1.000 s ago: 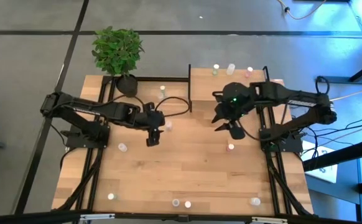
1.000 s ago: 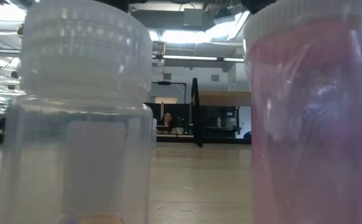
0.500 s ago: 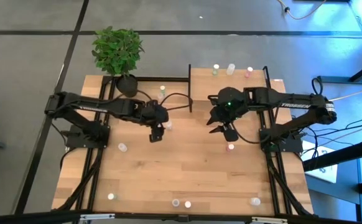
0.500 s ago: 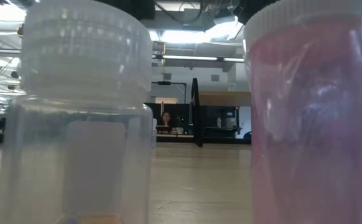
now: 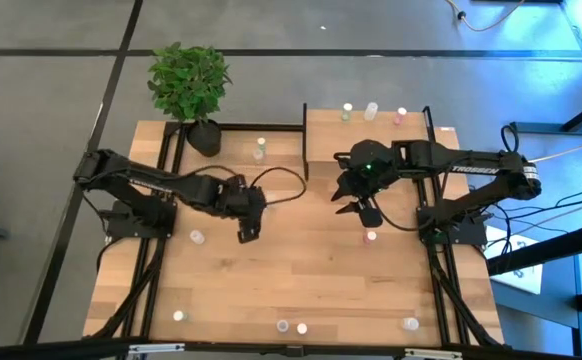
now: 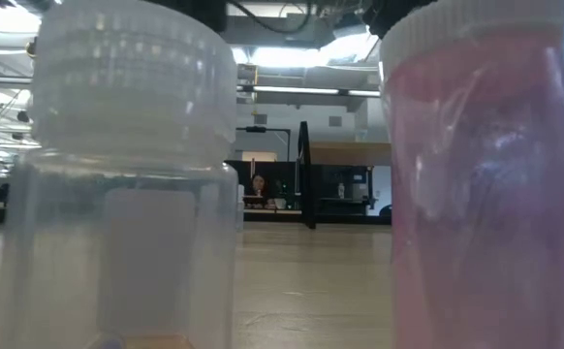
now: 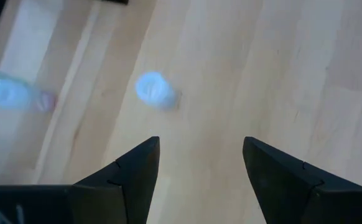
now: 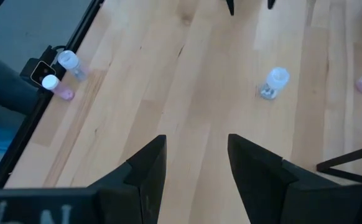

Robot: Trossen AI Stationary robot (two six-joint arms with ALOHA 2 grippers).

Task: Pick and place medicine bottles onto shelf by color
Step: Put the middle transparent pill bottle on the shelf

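A: Medicine bottles: state location, working from the left of the table to the right.

B: In the overhead view, one white-capped bottle stands on the table near the left arm's base. Further bottles stand along the near edge: one at the left, a pair at the centre, one at the right. Two bottles stand beside the potted plant. Three bottles stand on the shelf at the far side. One bottle stands on the table below the right gripper.

A: Left arm pose?

B: It extends from its base at the left edge toward the table centre, elbow bent. The left gripper points down at bare wood. Its wrist camera shows both fingers parted with nothing between them, and a white-capped bottle standing ahead of the tips, apart from them.

A: Right arm pose?

B: It reaches in from the right edge, forearm roughly level. The right gripper hangs just in front of the shelf. Its fingers are spread and carry nothing. A bottle stands ahead on the wood; two more bottles sit near the black frame.

A: Table-level camera?

B: Two bottles fill it: a clear white-capped bottle at left, a pink-tinted bottle at right. A person shows far behind, between them.
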